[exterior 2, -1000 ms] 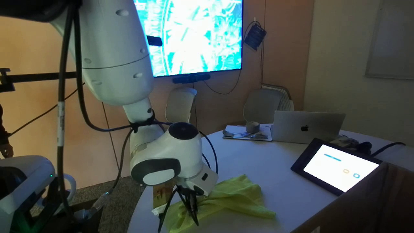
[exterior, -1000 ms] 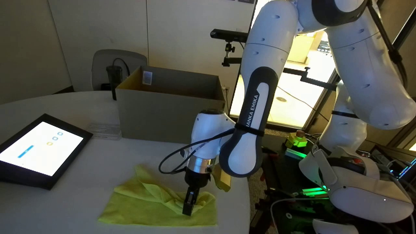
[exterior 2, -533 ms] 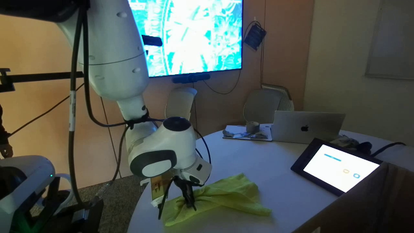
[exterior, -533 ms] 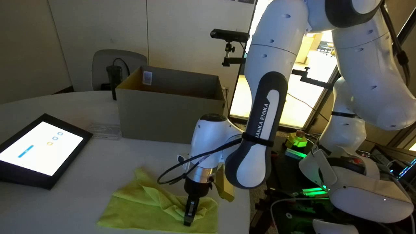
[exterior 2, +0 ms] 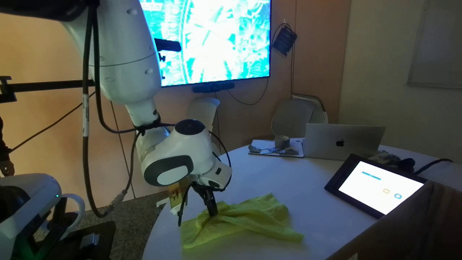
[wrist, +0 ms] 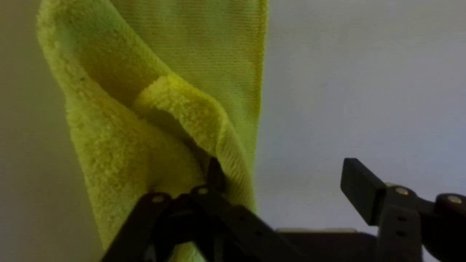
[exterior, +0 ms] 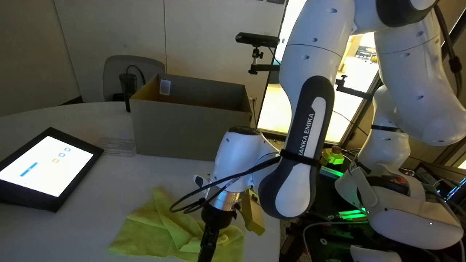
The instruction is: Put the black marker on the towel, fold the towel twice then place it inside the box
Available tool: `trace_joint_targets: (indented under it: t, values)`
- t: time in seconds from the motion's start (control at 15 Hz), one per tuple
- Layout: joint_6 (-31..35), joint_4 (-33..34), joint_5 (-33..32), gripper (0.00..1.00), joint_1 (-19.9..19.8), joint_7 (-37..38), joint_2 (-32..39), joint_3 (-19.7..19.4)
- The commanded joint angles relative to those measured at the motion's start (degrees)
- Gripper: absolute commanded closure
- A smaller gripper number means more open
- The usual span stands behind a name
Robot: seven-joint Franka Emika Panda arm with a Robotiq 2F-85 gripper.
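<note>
The yellow-green towel (exterior: 145, 236) lies rumpled and partly folded over on the white table, with raised folds toward its middle. In the wrist view my gripper (wrist: 287, 182) stands open, its jaws wide apart. One of the fingers (wrist: 214, 176) overlaps a towel fold (wrist: 116, 145); whether it touches the cloth I cannot tell. Over bare table, past the towel's edge, is the opposite fingertip (wrist: 358, 193). The brown cardboard box (exterior: 189, 127) stands behind the towel with its top uncovered; its corner (exterior 2: 404, 224) shows in an exterior view. The black marker is hidden or out of view.
A black-framed tablet (exterior: 51, 167) with a lit screen lies on the table to one side of the towel. Farther off stand a silver laptop (exterior 2: 343, 141) and a roll of tape (exterior 2: 282, 141). A thin clear item (exterior: 117, 147) lies beside the box.
My gripper has opened over the last second. It has shifted downward in one exterior picture and upward in another, with the forearm moving along. The towel has slid slightly.
</note>
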Motion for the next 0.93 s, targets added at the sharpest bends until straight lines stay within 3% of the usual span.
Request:
trace_joint_targets:
  t: [0.0, 0.2, 0.47, 0.87]
  values:
    - [2.97, -0.71, 0.26, 0.0, -2.53, 0.75, -2.14, 3.04]
    - [4.77, -0.31, 0.12, 0.0, -3.0, 1.62, -2.92, 2.78]
    - [5.13, 2.17, 1.27, 0.0, -2.98, 4.31, -2.52, -0.4]
    - [3.75, 9.32, 4.75, 0.0, 2.56, 8.8, -0.34, -12.51]
